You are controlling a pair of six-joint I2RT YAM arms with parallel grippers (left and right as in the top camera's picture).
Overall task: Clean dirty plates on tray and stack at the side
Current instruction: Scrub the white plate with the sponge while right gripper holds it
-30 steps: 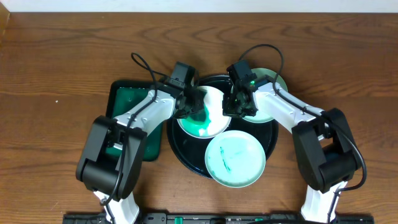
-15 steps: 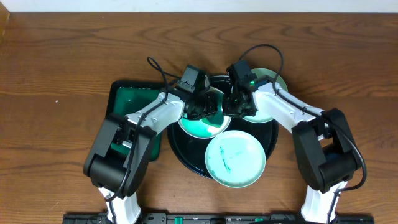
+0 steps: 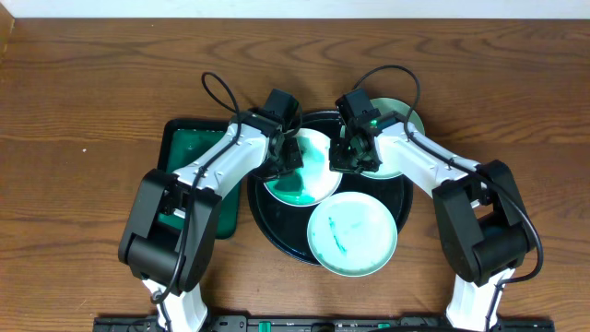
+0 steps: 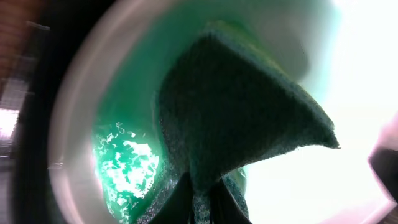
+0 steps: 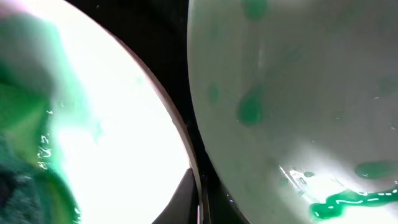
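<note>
Far left on the brown wooden counter [image 3: 92, 92]: small dark green rectangular tray [image 3: 182, 138], partly under the left arm, not engaged. Next: left pincer [image 3: 285, 157], clenched on a dark green rough-textured sponge [image 4: 236, 118]. The sponge is pressed onto a small round white plate with teal-green smears [image 3: 313, 180], which lies inside the large round glossy black tray [image 3: 272, 226]. Change noted: within the last second this pincer has swept right across the plate and returned to its left rim. The smear, spread over the face half a second ago, now sits at the lower left, with white showing at right. Judged: scrubbing in progress, plate partly clean, not ready to stack. Centre front: second pale-mint plate [image 3: 352, 237], thin green streaks, overhanging the tray's near rim, shifted slightly right. Right: right pincer [image 3: 348, 159], unmoved at the scrubbed plate's right rim, apparently steadying it; clenched. Far right: third plate [image 3: 398, 112], green-spotted, at the tray's rear right, partly under the right arm.
</note>
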